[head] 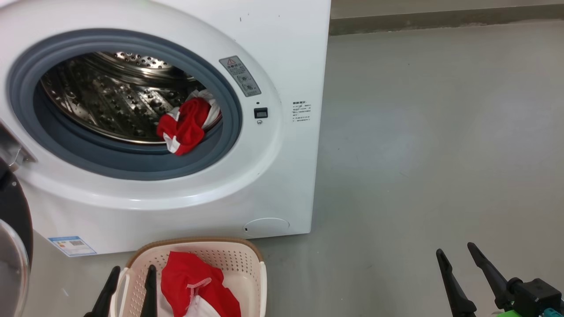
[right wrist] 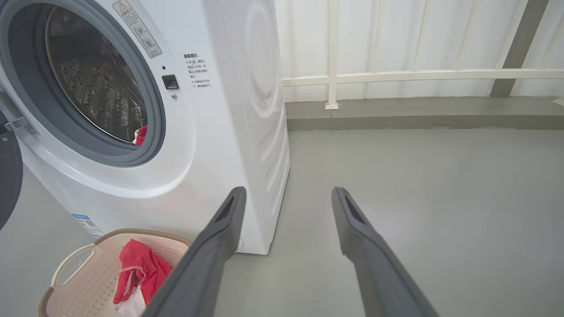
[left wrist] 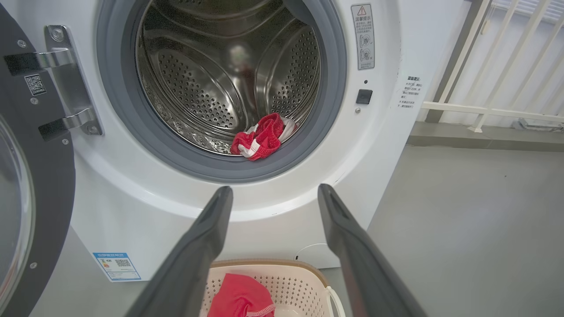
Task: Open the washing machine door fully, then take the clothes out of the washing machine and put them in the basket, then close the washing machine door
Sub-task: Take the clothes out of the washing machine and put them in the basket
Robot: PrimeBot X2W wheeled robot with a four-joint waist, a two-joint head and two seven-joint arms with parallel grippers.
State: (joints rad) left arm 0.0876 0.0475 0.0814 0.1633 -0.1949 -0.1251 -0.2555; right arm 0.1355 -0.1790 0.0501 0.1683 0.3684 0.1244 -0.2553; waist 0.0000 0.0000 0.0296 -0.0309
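The white washing machine [head: 282, 53] stands with its black-rimmed door [head: 13, 237] swung wide to the left. A red and white garment [head: 187, 123] lies at the drum's front lip, on the grey gasket; it also shows in the left wrist view [left wrist: 261, 137]. The cream basket [head: 246, 255] sits on the floor before the machine and holds red and white clothes [head: 194, 286]. My left gripper [head: 132, 270] hangs open over the basket's left side, empty [left wrist: 273, 193]. My right gripper [head: 456, 251] is open and empty over bare floor to the right [right wrist: 286, 193].
Grey floor [head: 440, 132] stretches to the right of the machine. A low kerb with white railing [right wrist: 396, 75] runs along the back wall. The open door's steel hinges [left wrist: 66, 88] stick out at the machine's left.
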